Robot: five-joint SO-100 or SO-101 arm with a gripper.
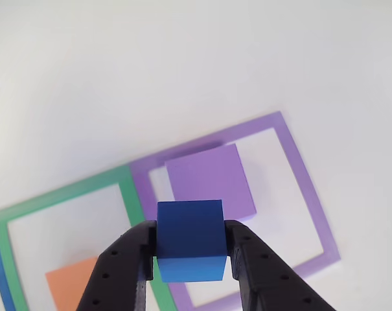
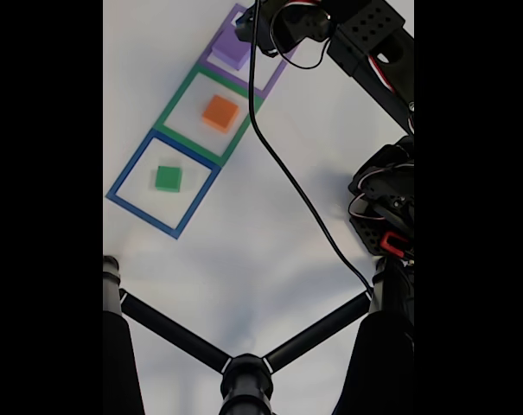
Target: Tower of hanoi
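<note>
blue foam cube (image 1: 190, 241), smallest of the set, sits clamped between my two black fingers (image 1: 129, 265), my gripper (image 1: 190, 256) closed on its side faces and carrying it clear of the white table (image 1: 118, 65). in the other view the flat purple foam square block (image 1: 212, 178) lies just beyond the cube, inside the purple square frame (image 1: 309, 188). in the fixed view the orange foam square block (image 2: 220, 111) rests in the green square frame (image 2: 176, 102) and the green foam square block (image 2: 167, 178) in the blue square frame (image 2: 130, 177). i judge the cube belongs on a block, probably the purple one. to do it well i should keep the cube level, centre it over the block's top, line up its edges, lower until it touches, then part my fingers only a little so nothing gets nudged.
</note>
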